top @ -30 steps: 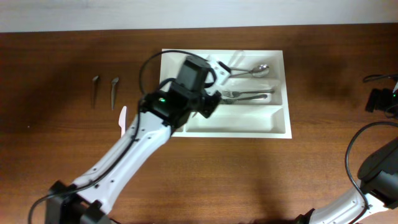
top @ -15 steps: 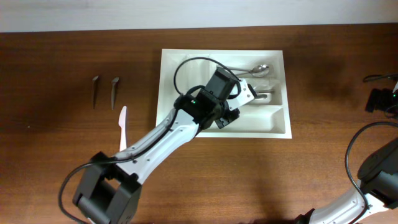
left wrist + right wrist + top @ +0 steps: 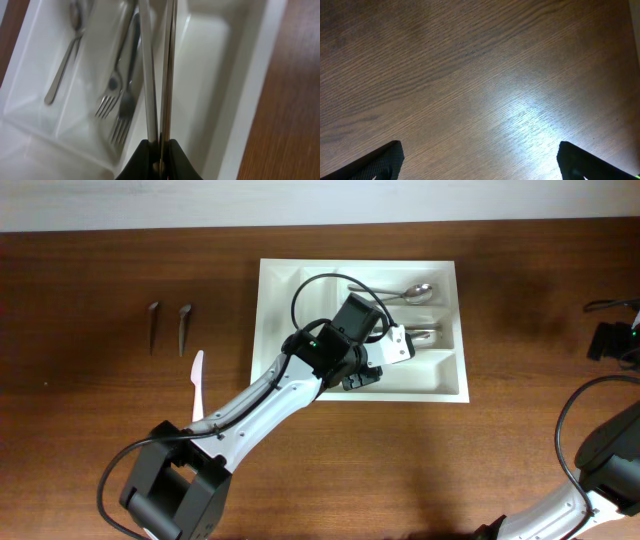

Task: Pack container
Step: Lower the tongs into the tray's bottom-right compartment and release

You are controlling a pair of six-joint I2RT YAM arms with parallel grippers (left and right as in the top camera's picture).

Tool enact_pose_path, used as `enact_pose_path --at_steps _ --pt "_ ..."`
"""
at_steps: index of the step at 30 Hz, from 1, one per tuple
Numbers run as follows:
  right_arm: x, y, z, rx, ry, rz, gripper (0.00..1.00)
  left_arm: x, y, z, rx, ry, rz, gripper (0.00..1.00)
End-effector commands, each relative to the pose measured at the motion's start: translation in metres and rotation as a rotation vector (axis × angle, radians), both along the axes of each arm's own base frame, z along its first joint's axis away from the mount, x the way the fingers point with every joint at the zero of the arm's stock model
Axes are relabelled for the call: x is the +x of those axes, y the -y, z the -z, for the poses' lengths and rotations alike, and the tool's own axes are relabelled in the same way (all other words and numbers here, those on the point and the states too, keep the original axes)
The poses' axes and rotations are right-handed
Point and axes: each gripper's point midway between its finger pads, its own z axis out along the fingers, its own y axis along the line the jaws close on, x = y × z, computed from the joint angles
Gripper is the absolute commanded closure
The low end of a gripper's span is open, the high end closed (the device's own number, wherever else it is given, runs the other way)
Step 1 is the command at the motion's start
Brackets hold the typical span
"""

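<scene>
Though the container [image 3: 285,280] hasn't budged from its spot mid-table toward the far edge, the left gripper [image 3: 160,150] over it has. In the last second it shifted a little right and nearer from about the left ends of the long compartments, and it now hangs roughly over the divider between the middle one and the near one.

It's clamped tight on a thin metal cutlery piece [image 3: 147,75]. It might even be two pieces pressed together, and I honestly can't tell what kind. My guess is this is the lineup for a drop, so the packing is partway done, not finished.

What's in the tray:
- The far long compartment has a spoon [image 3: 62,75].
- The middle one has forks [image 3: 117,110].
- The near long compartment [image 3: 210,75] looks bare.
- The two narrow ones are mostly hidden under the arm.

Out on the wood to the left, well apart from the tray, are two dark utensils [image 3: 153,325] and a white plastic knife [image 3: 197,375], so there's more to fetch.

The right gripper [image 3: 480,160] is spread wide over bare table [image 3: 480,75], holding nothing.
</scene>
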Motion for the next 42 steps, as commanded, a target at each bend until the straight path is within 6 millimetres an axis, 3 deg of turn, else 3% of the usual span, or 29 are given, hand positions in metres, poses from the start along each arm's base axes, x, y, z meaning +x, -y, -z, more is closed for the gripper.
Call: enact_pose_path --at_steps 1,4,8,20,26,30,32,34,36,42 --pt "0.0 -0.002 0.001 0.004 0.0 0.006 0.01 -0.007 0.014 -0.008 -0.025 0.023 0.132 0.91" --pt "0.0 -0.002 0.001 0.004 0.0 0.006 0.01 -0.007 0.014 -0.007 -0.021 0.027 0.14 0.84" --pt "0.0 -0.002 0.001 0.004 0.0 0.006 0.01 -0.008 0.013 -0.001 -0.012 0.015 0.141 0.84" --pt "0.0 -0.002 0.001 0.004 0.0 0.006 0.01 -0.013 0.009 0.058 0.074 -0.101 0.14 0.84" --pt "0.0 -0.002 0.001 0.004 0.0 0.006 0.01 -0.013 0.009 0.062 0.078 -0.106 0.14 0.83" --pt "0.0 -0.002 0.001 0.004 0.0 0.006 0.01 -0.013 0.009 0.062 0.078 -0.106 0.139 0.71" --pt "0.0 -0.002 0.001 0.004 0.0 0.006 0.01 -0.013 0.009 0.062 0.078 -0.106 0.14 0.49" --pt "0.0 -0.002 0.001 0.004 0.0 0.006 0.01 -0.013 0.009 0.061 0.077 -0.105 0.14 0.41" --pt "0.0 -0.002 0.001 0.004 0.0 0.006 0.01 -0.012 0.01 0.061 0.075 -0.1 0.139 0.01" --pt "0.0 -0.002 0.001 0.004 0.0 0.006 0.01 0.005 0.012 0.053 0.071 -0.024 0.111 0.01"
